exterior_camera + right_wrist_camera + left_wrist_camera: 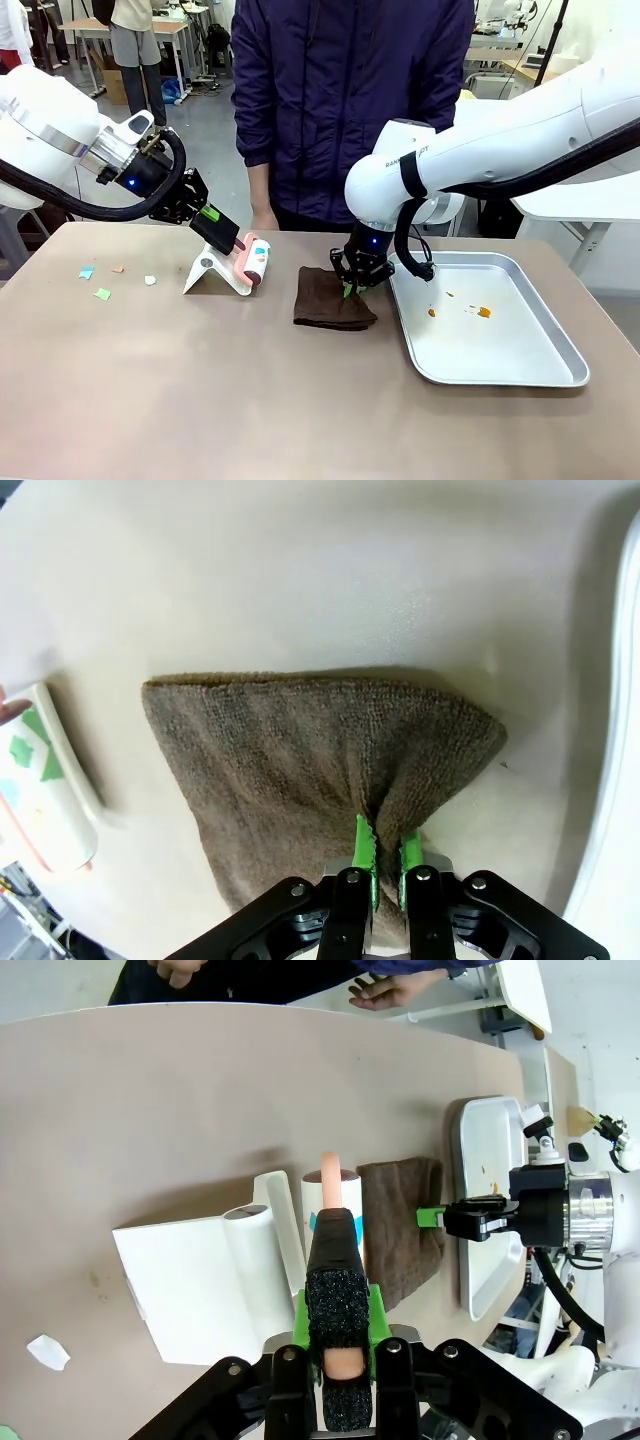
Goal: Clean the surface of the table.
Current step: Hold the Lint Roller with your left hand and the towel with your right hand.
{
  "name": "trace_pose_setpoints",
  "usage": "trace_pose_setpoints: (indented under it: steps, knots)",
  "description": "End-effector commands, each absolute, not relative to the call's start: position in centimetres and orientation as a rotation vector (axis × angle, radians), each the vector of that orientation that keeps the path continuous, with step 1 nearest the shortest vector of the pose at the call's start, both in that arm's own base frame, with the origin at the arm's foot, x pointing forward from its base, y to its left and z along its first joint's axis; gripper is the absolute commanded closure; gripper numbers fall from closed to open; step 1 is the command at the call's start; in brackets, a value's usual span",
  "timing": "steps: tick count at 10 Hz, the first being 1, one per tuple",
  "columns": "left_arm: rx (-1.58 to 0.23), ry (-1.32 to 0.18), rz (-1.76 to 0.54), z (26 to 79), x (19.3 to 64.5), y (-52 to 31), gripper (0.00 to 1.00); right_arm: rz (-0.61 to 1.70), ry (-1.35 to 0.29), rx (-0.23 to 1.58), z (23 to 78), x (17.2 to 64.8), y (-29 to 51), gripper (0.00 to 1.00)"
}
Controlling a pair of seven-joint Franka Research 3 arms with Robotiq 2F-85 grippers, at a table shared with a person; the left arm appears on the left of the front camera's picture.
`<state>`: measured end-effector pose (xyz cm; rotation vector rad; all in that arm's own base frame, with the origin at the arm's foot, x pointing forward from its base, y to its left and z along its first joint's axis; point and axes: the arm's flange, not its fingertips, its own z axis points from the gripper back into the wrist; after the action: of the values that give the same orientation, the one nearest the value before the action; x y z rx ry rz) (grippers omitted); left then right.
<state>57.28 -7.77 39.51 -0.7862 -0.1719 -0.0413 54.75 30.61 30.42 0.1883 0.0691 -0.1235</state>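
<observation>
Pinching a fold of the brown cloth (325, 300), my right pincer (350, 288) sits just beside the metal tray (560, 350). My left pincer (222, 232) is clamped on the handle of the lint roller (255, 262), which lies against its white stand (208, 272). The desk (200, 400) spreads beneath both, with paper scraps (102, 294) toward its left. I judge this the grasping step — next, lift the roller clear and work it over the scraps.

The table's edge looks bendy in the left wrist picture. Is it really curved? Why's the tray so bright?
Left wrist view: the wide lens bows the far edge of the table, and the lint roller lays a soft shadow on it. Front view: that edge runs straight; the tray gleams with reflected light. Right wrist view: the cloth is sharp.
</observation>
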Motion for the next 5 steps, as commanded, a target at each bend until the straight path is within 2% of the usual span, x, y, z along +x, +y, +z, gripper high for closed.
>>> trace_pose_setpoints:
  steps: [1,3,5]
  knots:
    - [-0.784,-0.153,-0.032,40.0,57.5,-8.1,1.00,-0.110,0.112,0.220,29.6,54.9,30.1,1.00]
    - [-0.808,-0.154,-0.014,40.1,57.5,-8.1,1.00,-0.099,0.144,0.315,30.2,54.9,29.4,1.00]
    - [-0.958,-0.166,0.041,41.0,57.0,-7.2,1.00,-0.060,0.230,0.630,32.1,54.9,26.8,1.00]
